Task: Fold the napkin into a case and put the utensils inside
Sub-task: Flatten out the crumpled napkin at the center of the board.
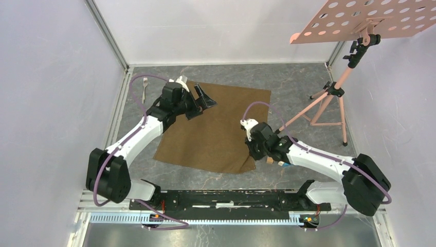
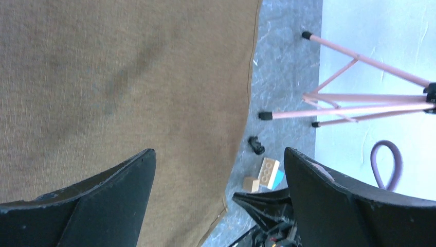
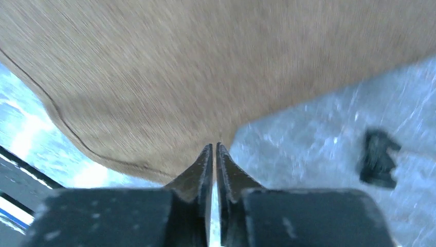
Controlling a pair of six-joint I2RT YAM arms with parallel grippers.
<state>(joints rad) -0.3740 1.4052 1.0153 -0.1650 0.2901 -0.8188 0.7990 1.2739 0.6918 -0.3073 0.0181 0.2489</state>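
Note:
The brown napkin (image 1: pixel 216 126) lies spread flat on the grey table. It partly fills the left wrist view (image 2: pixel 128 92) and the right wrist view (image 3: pixel 180 77). My left gripper (image 1: pixel 203 104) hovers open and empty over the napkin's far left corner; its jaws stand wide apart (image 2: pixel 220 151). My right gripper (image 1: pixel 252 157) is shut at the napkin's near right corner, which looks slightly raised and creased. Its fingertips (image 3: pixel 213 146) meet the cloth edge. The silver fork (image 1: pixel 145 87) lies off the cloth at the far left. The spoon is not in view.
A wooden block and a blue block (image 1: pixel 275 162) lie just right of the napkin's near right corner, also in the left wrist view (image 2: pixel 267 175). A small black object (image 3: pixel 378 157) lies on the table near them. A pink tripod stand (image 1: pixel 329 103) stands at the right.

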